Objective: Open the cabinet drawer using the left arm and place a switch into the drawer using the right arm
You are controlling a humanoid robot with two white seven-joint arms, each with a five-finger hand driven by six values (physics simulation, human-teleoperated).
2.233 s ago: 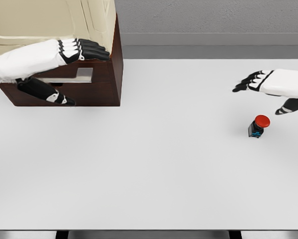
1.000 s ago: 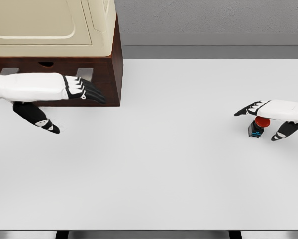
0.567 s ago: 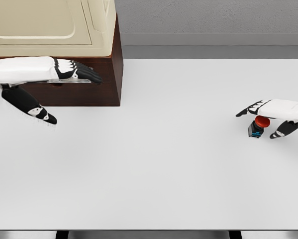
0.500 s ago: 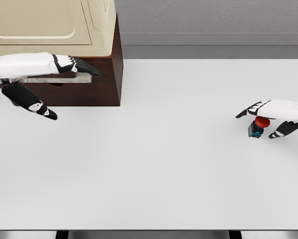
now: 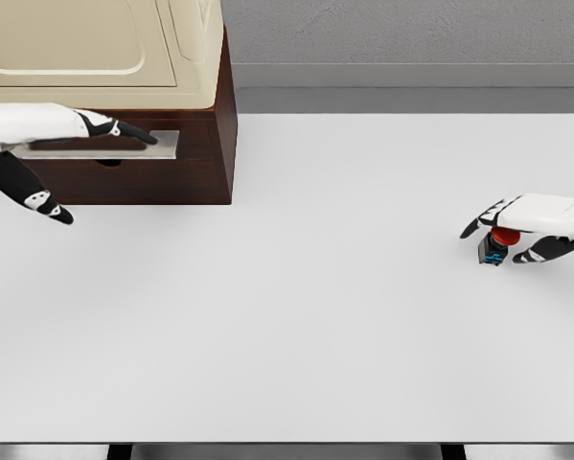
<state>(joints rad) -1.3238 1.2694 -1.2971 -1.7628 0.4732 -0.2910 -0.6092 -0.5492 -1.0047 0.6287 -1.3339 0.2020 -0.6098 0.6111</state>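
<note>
A white table is filling most of the head view under even, diffuse lighting. A grey textured wall is running behind it, with a lighter baseboard strip and a grey floor band showing beyond the far edge.

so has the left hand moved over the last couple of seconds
Yes. The left hand has slid toward the picture's left along the front of the brown cabinet, with its fingertips now over the metal handle.
</note>
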